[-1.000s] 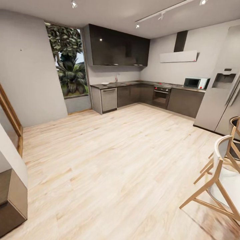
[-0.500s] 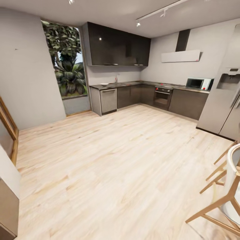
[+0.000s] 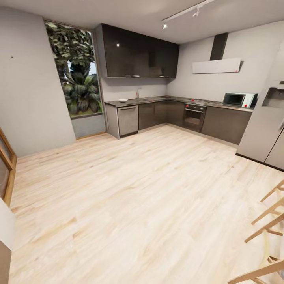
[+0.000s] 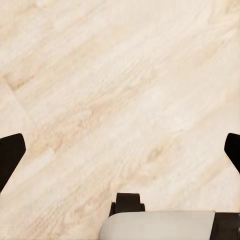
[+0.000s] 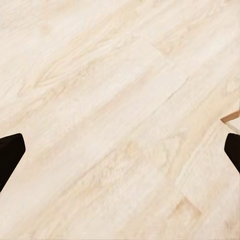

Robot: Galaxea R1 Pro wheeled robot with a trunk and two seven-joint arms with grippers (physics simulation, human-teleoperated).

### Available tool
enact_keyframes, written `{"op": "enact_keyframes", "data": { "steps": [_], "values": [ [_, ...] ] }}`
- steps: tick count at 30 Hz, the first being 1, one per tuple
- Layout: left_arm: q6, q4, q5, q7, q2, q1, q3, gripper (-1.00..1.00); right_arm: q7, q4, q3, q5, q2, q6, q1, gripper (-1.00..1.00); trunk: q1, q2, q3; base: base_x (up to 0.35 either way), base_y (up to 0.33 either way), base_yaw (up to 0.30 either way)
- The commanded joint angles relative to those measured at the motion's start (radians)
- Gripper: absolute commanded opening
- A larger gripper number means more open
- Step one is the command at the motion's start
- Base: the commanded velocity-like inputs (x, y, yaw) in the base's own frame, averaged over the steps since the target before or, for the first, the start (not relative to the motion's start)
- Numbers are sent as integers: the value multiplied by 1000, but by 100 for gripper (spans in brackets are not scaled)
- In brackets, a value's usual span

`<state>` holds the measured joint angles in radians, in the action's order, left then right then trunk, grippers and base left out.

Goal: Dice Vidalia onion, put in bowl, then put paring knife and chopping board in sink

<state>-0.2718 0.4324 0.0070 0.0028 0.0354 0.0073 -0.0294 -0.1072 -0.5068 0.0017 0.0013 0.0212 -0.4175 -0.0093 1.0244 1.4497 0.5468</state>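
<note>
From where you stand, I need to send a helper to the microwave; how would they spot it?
Look to the far countertop running under the black upper cabinets, then follow it right past the built-in oven. The microwave sits at that end, beside the tall fridge: a white box with a dark door.

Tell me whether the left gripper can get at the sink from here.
Probably not. The faucet marking the sink stands on the countertop across a wide stretch of wood floor. The left gripper hangs open over floorboards, so the base must drive closer first.
</note>
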Motion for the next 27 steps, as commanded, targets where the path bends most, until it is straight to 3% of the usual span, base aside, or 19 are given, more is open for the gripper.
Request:
{"op": "enact_keyframes", "data": {
  "steps": [1,27],
  "values": [
    [-1,1,1,0,0,0,-1,100,-3,1,0,0,0,-3,0,100,1,0,1,318,0,0],
    [-1,1,1,1,0,0,-1,100,-3,1,1,0,0,-3,0,100,1,0,1,318,0,0]
  ]
}}
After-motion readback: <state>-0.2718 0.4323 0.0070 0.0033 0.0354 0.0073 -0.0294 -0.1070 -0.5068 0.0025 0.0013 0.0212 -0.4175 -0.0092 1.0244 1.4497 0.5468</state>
